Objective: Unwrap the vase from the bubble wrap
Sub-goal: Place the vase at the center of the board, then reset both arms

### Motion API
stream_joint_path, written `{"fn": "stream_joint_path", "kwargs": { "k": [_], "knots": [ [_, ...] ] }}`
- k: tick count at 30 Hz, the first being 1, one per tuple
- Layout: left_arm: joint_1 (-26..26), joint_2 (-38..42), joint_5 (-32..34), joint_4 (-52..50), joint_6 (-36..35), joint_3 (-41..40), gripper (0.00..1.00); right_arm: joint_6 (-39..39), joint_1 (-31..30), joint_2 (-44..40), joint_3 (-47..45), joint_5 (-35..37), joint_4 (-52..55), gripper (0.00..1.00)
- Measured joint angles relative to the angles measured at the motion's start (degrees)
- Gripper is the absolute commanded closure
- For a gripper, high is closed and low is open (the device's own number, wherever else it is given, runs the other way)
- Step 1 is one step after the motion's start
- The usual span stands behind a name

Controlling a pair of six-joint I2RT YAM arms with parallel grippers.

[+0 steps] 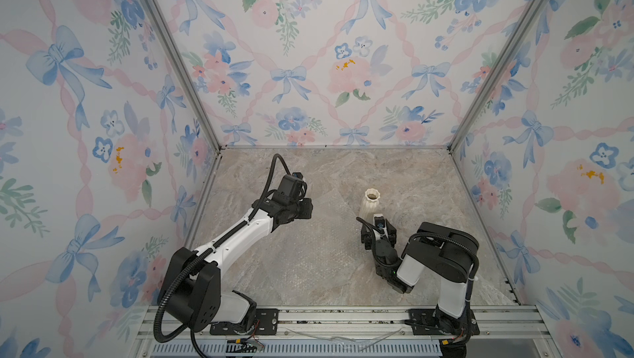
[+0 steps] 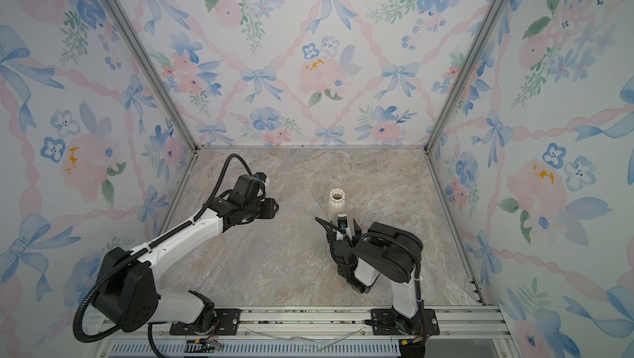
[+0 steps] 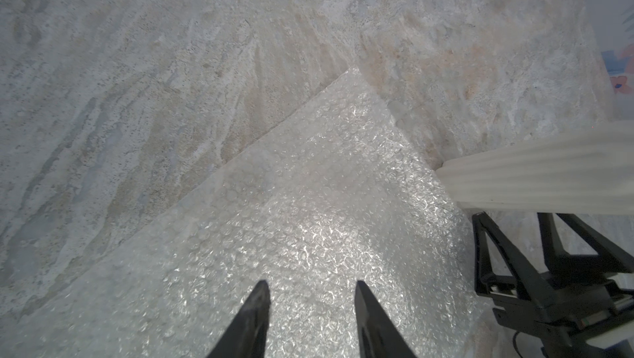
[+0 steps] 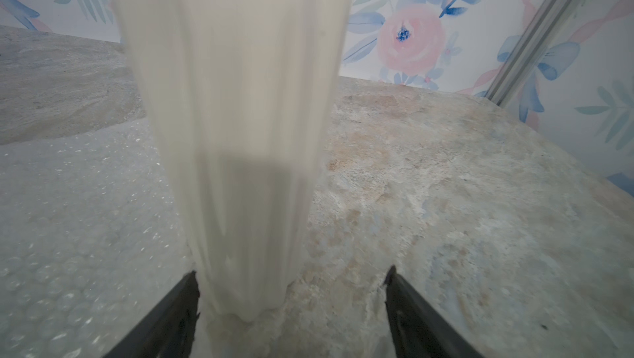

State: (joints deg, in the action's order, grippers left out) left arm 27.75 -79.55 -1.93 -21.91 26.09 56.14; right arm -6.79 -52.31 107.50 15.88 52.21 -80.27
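Your right gripper [image 4: 292,270] is spread wide, a jaw on either side of the upright vase [image 4: 233,99], not clamping it. Your left gripper [image 3: 312,286] hovers part-open and empty over the flat bubble wrap [image 3: 308,202]. The vase stands at the bubble wrap's edge on the marbled table [image 1: 429,185], with floral walls [image 1: 308,47] around.

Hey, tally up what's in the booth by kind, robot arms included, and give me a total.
Vase: 1
Bubble wrap sheet: 1
Robot arms: 2 (left arm, right arm)
Total: 4
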Motion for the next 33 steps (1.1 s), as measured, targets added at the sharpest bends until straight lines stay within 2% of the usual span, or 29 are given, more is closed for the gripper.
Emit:
{"fn": "stream_joint_path", "kwargs": {
  "k": [4, 8, 10, 13, 15, 18, 20, 23, 25, 28, 29, 30, 31, 33],
  "knots": [
    [0.00, 0.66, 0.02, 0.00, 0.02, 0.00, 0.56, 1.05, -2.34, -10.51, -4.24, 2.34, 0.50, 0.16],
    [-0.02, 1.09, -0.07, -0.04, 0.02, 0.66, 0.56, 4.11, -6.43, -28.72, -6.58, 5.81, 7.72, 0.14],
    [-0.22, 1.09, -0.26, -0.07, 0.04, 1.31, 0.56, 3.76, -7.54, -41.88, -5.57, 6.75, 19.56, 0.14],
    [-0.98, 1.09, -0.70, -0.07, 0.04, 2.23, 0.56, -1.25, -5.95, -64.78, -0.28, 7.21, 43.10, 0.13],
    [-2.14, 1.11, -1.09, -0.07, 0.02, 2.73, 0.56, -3.39, -2.84, -78.20, 3.23, 7.10, 55.25, 0.03],
    [-4.74, 1.11, -1.92, -0.44, -0.22, 3.85, 0.56, -4.48, 3.93, -90.60, 8.66, 6.97, 70.38, 0.02],
    [-6.80, 1.11, -2.36, -0.50, -0.79, 4.85, 0.55, -4.37, 9.18, -91.12, 13.97, 6.56, 80.26, 0.04],
    [-10.78, 1.03, -2.40, -0.55, -2.58, 6.82, 0.55, -3.37, 18.23, -83.89, 23.10, 3.56, 92.67, 0.04],
    [-13.09, 0.50, -2.36, -0.50, -3.80, 8.46, 0.55, -3.10, 27.50, -74.79, 30.16, -3.06, 100.02, 0.03],
    [-15.72, -0.72, -1.03, -0.42, -5.66, 11.06, 0.52, -5.44, 47.15, -57.22, 41.22, -21.05, 106.97, 0.03],
    [-16.24, -1.01, -0.44, -0.22, -6.29, 11.61, 0.46, -6.60, 52.26, -51.74, 43.60, -26.49, 107.10, 0.04],
    [-16.68, -1.22, 0.09, 0.50, -7.06, 11.89, 0.34, -7.37, 55.87, -46.34, 44.78, -30.64, 106.27, 0.04],
    [-17.05, -1.29, 0.68, 1.40, -7.58, 11.89, 0.05, -7.56, 57.44, -42.66, 44.87, -33.16, 105.61, 0.04],
    [-17.94, -1.14, 2.03, 5.35, -8.87, 10.71, 0.02, -8.07, 58.73, -35.43, 44.50, -38.47, 104.43, 0.04]
  ]
}}
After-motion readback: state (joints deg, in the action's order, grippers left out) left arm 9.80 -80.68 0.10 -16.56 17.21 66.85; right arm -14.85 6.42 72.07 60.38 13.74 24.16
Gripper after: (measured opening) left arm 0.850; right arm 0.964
